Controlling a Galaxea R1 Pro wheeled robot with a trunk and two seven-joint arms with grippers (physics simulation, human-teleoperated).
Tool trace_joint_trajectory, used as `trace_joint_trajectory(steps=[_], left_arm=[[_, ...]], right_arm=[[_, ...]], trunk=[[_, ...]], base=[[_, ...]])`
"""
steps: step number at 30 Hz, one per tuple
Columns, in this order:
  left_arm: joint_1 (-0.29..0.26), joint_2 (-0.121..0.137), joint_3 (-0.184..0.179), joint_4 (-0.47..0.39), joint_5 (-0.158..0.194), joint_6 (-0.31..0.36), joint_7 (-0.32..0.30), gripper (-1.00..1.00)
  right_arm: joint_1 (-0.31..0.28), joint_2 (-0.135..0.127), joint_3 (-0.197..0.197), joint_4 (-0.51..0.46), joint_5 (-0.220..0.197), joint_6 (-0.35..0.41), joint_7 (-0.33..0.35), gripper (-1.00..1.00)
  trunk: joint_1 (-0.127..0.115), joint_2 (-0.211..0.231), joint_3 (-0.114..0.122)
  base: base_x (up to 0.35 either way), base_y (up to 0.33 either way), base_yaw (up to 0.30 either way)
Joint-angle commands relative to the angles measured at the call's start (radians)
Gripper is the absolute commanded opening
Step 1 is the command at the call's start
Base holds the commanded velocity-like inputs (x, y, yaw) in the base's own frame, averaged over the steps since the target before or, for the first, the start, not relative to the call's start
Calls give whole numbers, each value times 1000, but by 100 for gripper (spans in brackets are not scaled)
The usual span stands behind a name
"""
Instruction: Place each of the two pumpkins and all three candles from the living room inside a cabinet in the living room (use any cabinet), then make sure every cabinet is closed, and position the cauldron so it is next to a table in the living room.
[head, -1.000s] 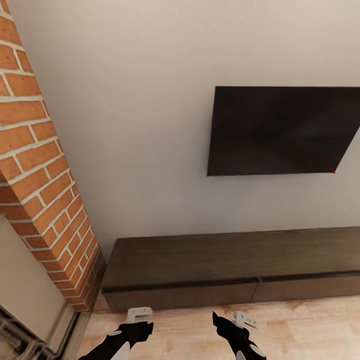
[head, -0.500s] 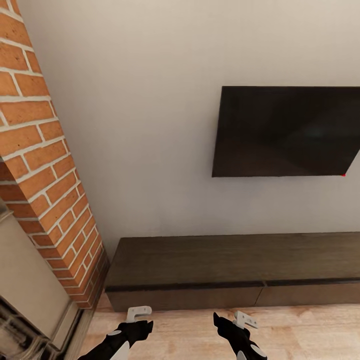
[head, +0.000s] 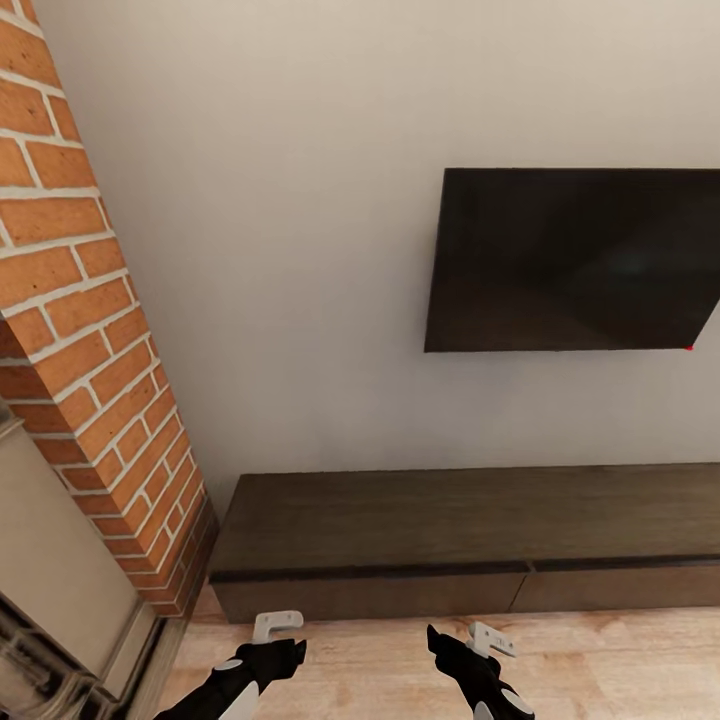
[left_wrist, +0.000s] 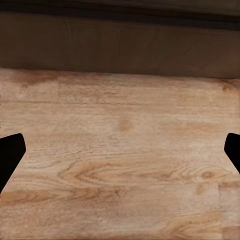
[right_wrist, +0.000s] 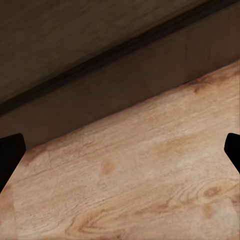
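Now the head view has all but stopped shifting: over the last second the whole picture slid a little, so that the black flat-screen TV (head: 575, 260) on the pale wall and the red brick chimney (head: 85, 330) sit slightly differently in frame, while in the last half second almost nothing has moved. That is the camera and base settling, not the furniture moving.

Squarely ahead lies the long, very low dark brown wooden cabinet (head: 470, 535) with its flat top and its drawer fronts flush and shut; a seam between two fronts falls right of centre. It stands on the light wood plank floor (head: 380, 665), just beside the foot of the chimney.

Both arms hang low in front of it. The left gripper (head: 275, 628) and the right gripper (head: 490, 638) both hold nothing. Each wrist view has dark fingertips at its two outer edges with bare planks between, so both jaws stand wide apart; the left fingertip (left_wrist: 11, 152) and the right fingertip (right_wrist: 10, 155) are only partly in frame, so I read this with some caution.

My judgement is that the robot has arrived at the cabinet empty-handed, so a drawer probably needs pulling open next, most likely the left front, which is nearest both grippers.
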Motion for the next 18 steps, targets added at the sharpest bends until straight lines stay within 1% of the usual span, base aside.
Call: trace_joint_trajectory(steps=[1,6,9,13,14,17,18], left_arm=[[-1,2,-9,-2,8,2,10,100],[-1,-1,-9,3,7,-1,10,100],[0,-3,-9,5,7,-18,10,100],[0,-4,-9,5,7,-57,8,100],[0,-4,-10,5,7,-61,7,100],[0,-4,-10,5,6,-75,-24,100],[0,-4,-9,6,6,-91,-51,100]], right_arm=[[0,-1,4,-2,-9,2,-8,100],[0,-1,4,-2,-9,2,-8,100],[0,-1,4,-2,-9,2,-8,100],[0,-2,4,-4,-9,0,0,100],[0,-2,4,-4,-9,0,9,100],[1,-3,-4,-5,-9,1,87,100],[5,-3,-18,-4,-9,2,137,100]], trunk=[[4,-8,-4],[23,-43,-20],[35,-64,-30],[50,-92,-42],[54,-99,-45],[65,-120,-55],[69,-127,-58]], base=[[0,0,0],[0,0,0],[0,0,0],[0,0,0],[0,0,0],[0,0,0],[0,0,0]])
